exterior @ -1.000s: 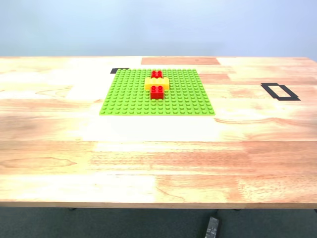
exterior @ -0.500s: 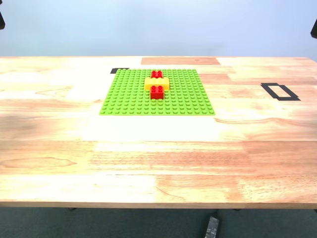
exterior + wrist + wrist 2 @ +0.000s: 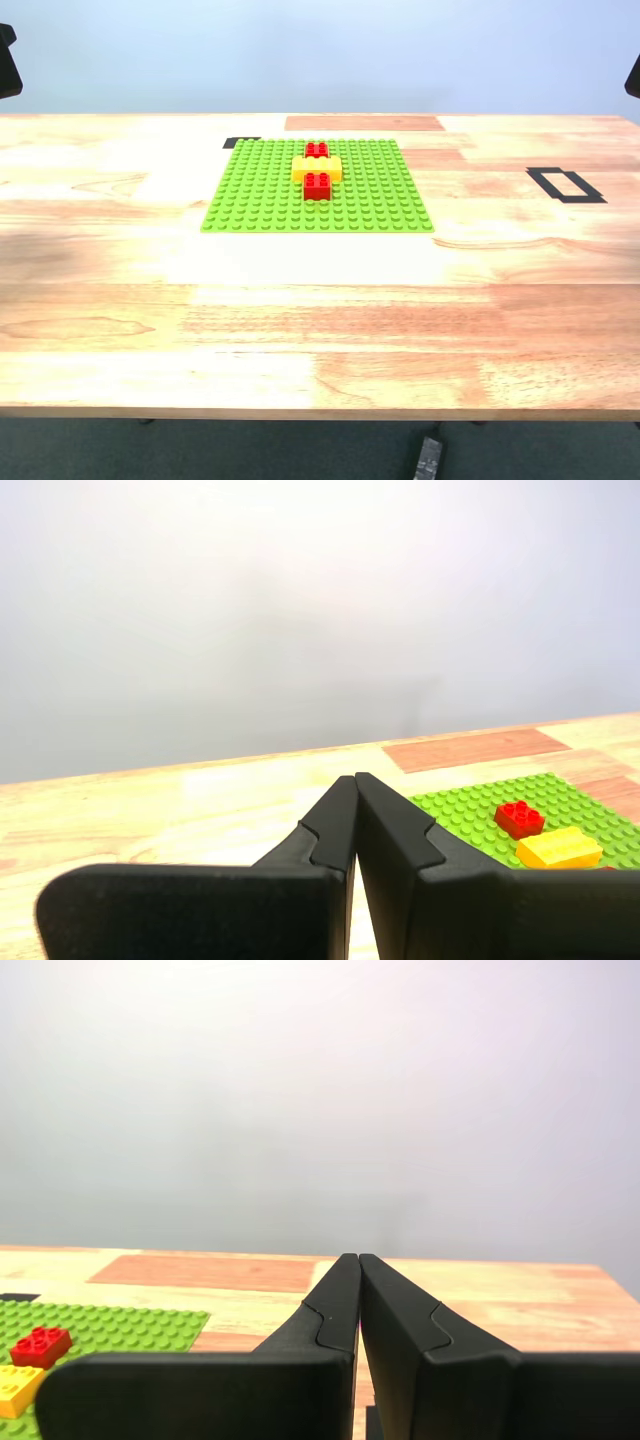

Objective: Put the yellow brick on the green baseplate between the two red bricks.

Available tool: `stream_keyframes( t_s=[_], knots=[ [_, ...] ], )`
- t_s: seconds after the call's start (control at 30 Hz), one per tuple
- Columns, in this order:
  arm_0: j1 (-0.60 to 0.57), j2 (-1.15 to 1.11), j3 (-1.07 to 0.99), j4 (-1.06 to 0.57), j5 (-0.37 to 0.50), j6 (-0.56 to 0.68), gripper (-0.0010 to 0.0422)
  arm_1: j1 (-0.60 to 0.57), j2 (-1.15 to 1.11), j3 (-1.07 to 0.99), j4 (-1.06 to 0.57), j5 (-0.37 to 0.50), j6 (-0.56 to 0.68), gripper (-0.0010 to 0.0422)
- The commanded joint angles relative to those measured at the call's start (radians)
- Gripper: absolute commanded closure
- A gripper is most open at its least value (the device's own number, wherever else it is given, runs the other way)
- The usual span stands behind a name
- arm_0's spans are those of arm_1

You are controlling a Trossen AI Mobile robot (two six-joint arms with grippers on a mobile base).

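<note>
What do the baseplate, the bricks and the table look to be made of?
The green baseplate, the yellow brick and the two red bricks look like moulded plastic: uniform bright colour, crisp studs, a slight sheen. The table looks like jointed wood, or perhaps wood-look laminate, with grain, joined strips and a soft glare suggesting a smooth sealed finish.
</note>
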Motion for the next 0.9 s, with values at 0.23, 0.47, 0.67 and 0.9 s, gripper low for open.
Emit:
stream_keyframes(
  t_s=[0.23, 0.47, 0.67, 0.9],
  knots=[
    [0.0, 0.001, 0.0, -0.056, 0.0, -0.002, 0.0413, 0.0, 0.032, 0.001, -0.001, -0.002, -0.016, 0.0413],
    [0.0, 0.001, 0.004, -0.031, -0.008, -0.003, 0.0412, 0.0, 0.052, 0.001, 0.0, -0.002, -0.021, 0.0413],
    [0.0, 0.001, 0.011, -0.057, -0.007, -0.002, 0.0413, 0.0, 0.04, 0.001, 0.003, -0.002, -0.02, 0.0413],
    [0.0, 0.002, 0.011, -0.058, -0.008, -0.002, 0.0413, 0.0, 0.042, 0.001, 0.003, -0.002, -0.02, 0.0413]
  ],
)
